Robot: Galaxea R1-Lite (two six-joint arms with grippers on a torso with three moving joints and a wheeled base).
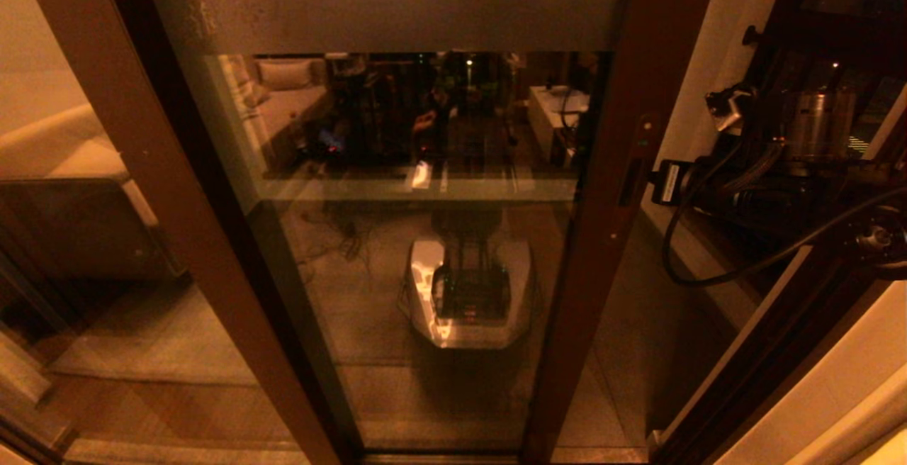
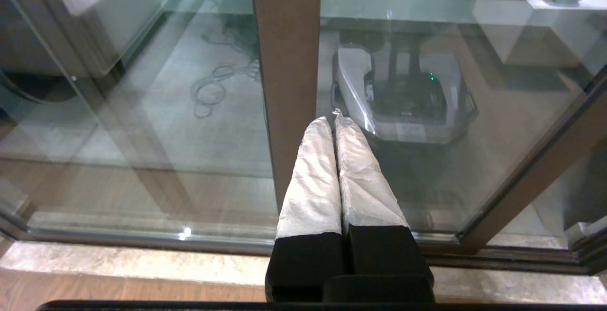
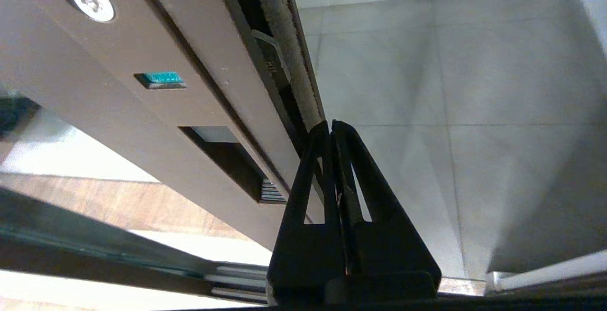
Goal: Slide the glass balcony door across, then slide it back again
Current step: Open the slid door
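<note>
The glass balcony door (image 1: 425, 238) fills the head view: clear glass in a dark brown frame, with a frosted band (image 1: 397, 15) across its top. Its right stile (image 1: 609, 238) carries a recessed handle (image 1: 631, 181). My right arm (image 1: 772, 167) reaches in from the right. My right gripper (image 3: 330, 123) is shut, its tips at the door's leading edge strip, just beside the recessed handle (image 3: 223, 159). My left gripper (image 2: 332, 119) is shut and empty, its white-wrapped fingers (image 2: 313, 173) pointing at a brown stile (image 2: 284, 64) and the glass low down. It does not show in the head view.
An open gap right of the door shows grey balcony floor tiles (image 1: 638, 351) and a pale wall (image 1: 701, 61). The floor track (image 2: 142, 240) runs along the sill. My own base is reflected in the glass (image 1: 468, 288). A sofa (image 1: 64, 160) shows at the left.
</note>
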